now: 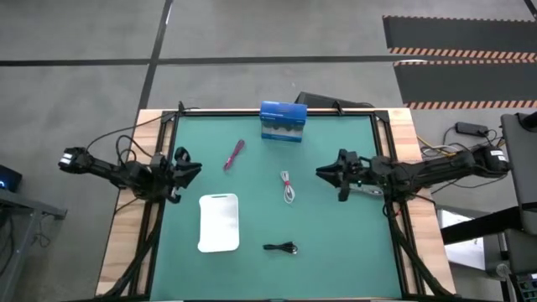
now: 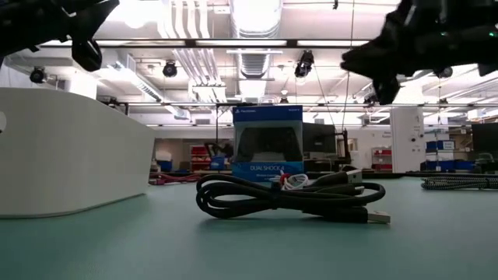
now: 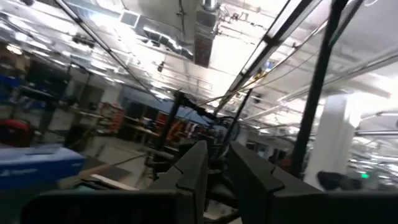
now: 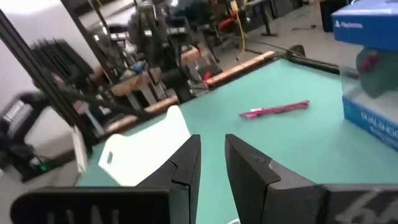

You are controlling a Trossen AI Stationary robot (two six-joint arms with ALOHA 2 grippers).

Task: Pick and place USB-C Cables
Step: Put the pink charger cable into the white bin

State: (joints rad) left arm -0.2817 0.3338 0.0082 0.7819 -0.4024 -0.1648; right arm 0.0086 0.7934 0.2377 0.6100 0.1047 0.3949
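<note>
The pink-red cable (image 1: 234,155) lies stretched out on the green mat toward the far left, and shows in the right wrist view (image 4: 275,110). The white cable (image 1: 289,186) lies mid-table. The black cable (image 1: 281,247) lies coiled near the near edge, and fills the low view (image 2: 288,198). My left gripper (image 1: 191,165) hovers at the mat's left edge, slightly open and holding nothing. My right gripper (image 1: 322,172) hovers right of the white cable, slightly open and holding nothing.
A white tray (image 1: 220,221) sits on the mat left of the black cable, near the left gripper. A blue boxed controller (image 1: 283,122) stands at the far edge. Bare mat lies between the cables and along the right side.
</note>
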